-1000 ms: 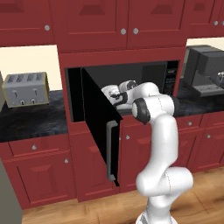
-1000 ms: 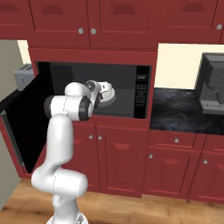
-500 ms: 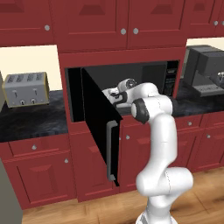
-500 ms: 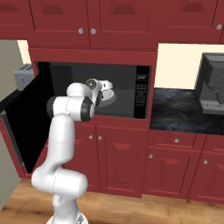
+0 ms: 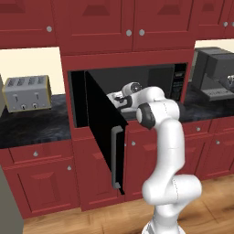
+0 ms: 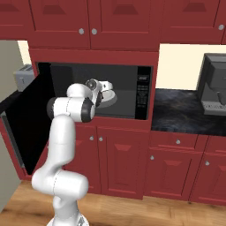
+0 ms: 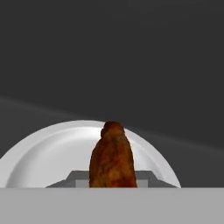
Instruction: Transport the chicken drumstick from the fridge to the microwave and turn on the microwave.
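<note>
The black microwave (image 5: 157, 80) stands open, its dark door (image 5: 103, 125) swung out to the left. My arm reaches into the cavity, where my gripper (image 5: 115, 98) (image 6: 107, 88) hangs just above a white plate (image 6: 113, 99) on the microwave floor. In the hand view the brown chicken drumstick (image 7: 112, 158) rises between my fingers, with my gripper (image 7: 112, 183) shut on it over the plate (image 7: 48, 153). The fingertips are only partly hidden behind the meat. The fridge's grey side (image 6: 6, 170) shows at the far left edge.
The microwave's button panel (image 6: 142, 92) is at the right of the cavity. A silver toaster (image 5: 26, 93) sits on the dark counter to the left and a grey coffee machine (image 5: 214, 73) to the right. Red cabinets run above and below.
My hand has edged slightly to the left inside the microwave. The drumstick stays in the grip and the door has not moved.
</note>
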You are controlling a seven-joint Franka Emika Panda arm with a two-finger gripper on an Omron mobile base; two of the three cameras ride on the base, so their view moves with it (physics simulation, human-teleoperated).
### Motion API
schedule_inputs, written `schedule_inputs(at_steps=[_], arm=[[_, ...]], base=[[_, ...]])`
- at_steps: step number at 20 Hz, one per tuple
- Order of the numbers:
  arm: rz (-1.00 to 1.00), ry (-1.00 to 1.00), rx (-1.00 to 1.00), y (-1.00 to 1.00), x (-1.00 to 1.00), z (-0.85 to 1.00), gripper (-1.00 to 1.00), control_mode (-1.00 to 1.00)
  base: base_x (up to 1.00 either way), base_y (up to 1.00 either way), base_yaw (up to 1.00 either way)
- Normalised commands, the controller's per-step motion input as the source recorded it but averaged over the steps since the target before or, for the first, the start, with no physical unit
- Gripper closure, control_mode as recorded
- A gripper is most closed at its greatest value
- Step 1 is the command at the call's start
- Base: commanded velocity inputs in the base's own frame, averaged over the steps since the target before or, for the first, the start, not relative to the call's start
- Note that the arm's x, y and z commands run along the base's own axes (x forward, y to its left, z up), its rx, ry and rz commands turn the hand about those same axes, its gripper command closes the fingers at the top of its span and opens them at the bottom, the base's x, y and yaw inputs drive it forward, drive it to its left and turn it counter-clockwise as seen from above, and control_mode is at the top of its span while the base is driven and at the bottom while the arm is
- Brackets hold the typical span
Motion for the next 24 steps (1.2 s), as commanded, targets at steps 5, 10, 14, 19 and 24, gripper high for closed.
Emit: schedule_inputs(at_steps=[5, 10, 14, 19, 24], arm=[[0.00, 0.00, 0.00, 0.06, 0.22, 0.00, -1.00, -1.00], [0.00, 0.00, 0.00, 0.04, 0.18, 0.00, -1.00, -1.00], [0.00, -0.01, 0.00, 0.05, 0.10, 0.00, -1.00, -1.00], [0.00, -0.02, 0.00, 0.27, -0.01, 0.00, -1.00, -1.00], [0.00, 0.00, 0.00, 0.11, 0.00, 0.00, -1.00, -1.00]], base=[[0.00, 0.00, 0.00], [0.00, 0.00, 0.00], [0.00, 0.00, 0.00], [0.00, 0.00, 0.00], [0.00, 0.00, 0.00]])
